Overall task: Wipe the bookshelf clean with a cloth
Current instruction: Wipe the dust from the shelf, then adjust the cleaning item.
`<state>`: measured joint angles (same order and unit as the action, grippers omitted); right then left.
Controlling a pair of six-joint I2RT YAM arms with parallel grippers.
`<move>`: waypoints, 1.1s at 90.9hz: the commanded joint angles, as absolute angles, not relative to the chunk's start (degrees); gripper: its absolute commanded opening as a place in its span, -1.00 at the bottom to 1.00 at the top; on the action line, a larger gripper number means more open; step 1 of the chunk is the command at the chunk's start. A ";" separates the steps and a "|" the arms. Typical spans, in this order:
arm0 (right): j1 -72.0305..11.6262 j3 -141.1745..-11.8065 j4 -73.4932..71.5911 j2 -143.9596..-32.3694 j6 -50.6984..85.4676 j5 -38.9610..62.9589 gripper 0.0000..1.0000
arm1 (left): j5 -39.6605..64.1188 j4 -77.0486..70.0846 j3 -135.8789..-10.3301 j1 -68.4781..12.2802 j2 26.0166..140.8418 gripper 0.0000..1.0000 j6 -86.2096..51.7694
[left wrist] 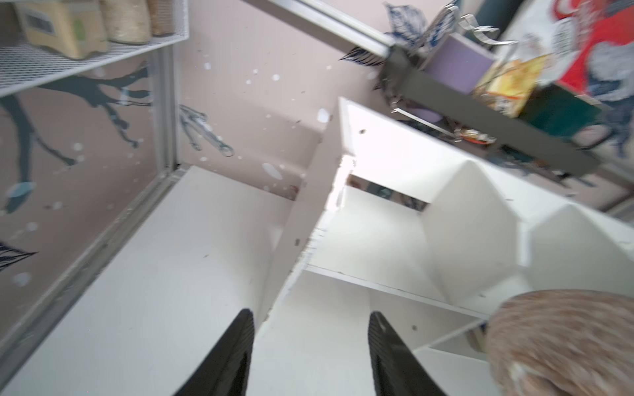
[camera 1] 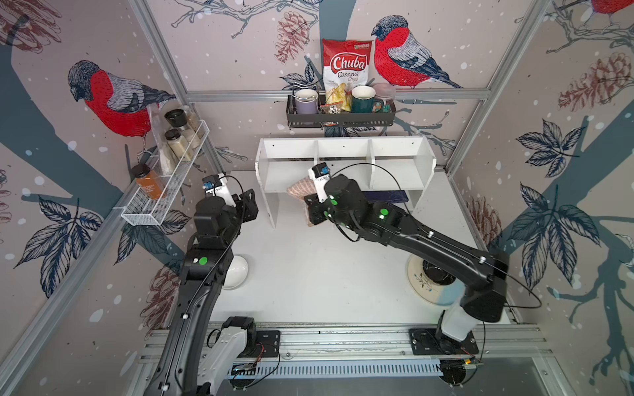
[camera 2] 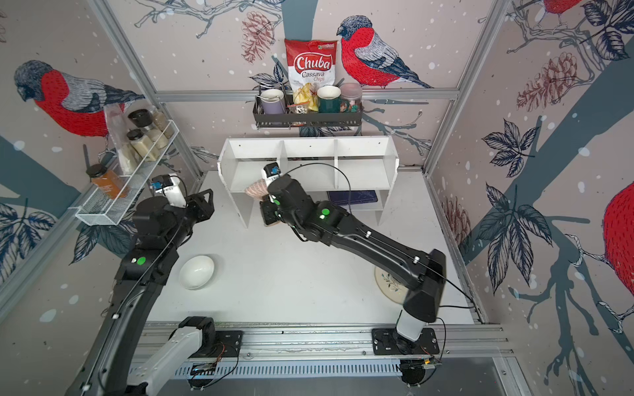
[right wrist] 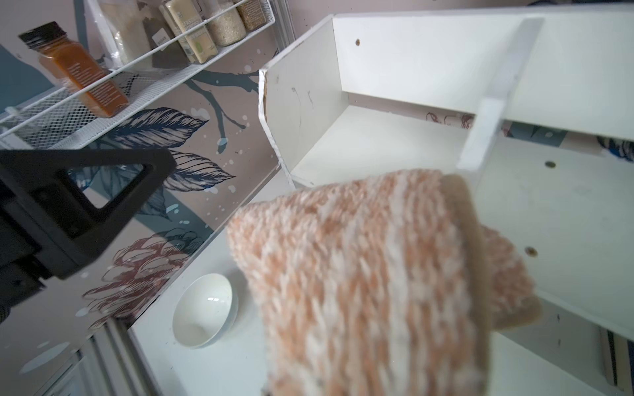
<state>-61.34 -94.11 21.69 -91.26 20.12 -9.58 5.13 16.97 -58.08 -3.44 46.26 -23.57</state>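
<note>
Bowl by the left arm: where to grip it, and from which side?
Probably best to grip the bowl by its rim, from above, one finger inside and one outside. It sits upright, mouth up, thin-walled and round, so its sides offer no flat hold. The open left tool is nearer.

Mock kitchen (spice rack (camera 1: pixel 161 202), mugs (camera 1: pixel 362 99))

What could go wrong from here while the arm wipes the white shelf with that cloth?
1. The cloth hangs folded from the right gripper, close to a divider of the bookshelf. It could snag on that edge or slip out of the grip during a stroke.
2. The left gripper, jaws apart and empty, sits near the shelf's end panel. A bump there might push the unit askew.
</note>
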 commanded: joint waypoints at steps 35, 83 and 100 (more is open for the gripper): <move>-58.11 -67.06 -3.22 -67.23 32.47 18.76 -0.66 | 35.57 -10.51 -48.70 -27.23 39.70 0.42 -43.15; -58.36 -63.40 -9.92 -67.37 36.20 25.84 -0.61 | 29.02 -7.66 -47.64 -34.45 43.97 -0.08 -37.36; -58.24 -62.79 -11.08 -68.06 36.08 30.59 -0.65 | 26.94 -5.86 -46.82 -34.38 44.29 0.04 -36.15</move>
<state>-58.11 -63.09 -6.52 -67.88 35.99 24.86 29.41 -8.16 -47.40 -34.33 44.03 -38.46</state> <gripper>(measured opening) 0.180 0.437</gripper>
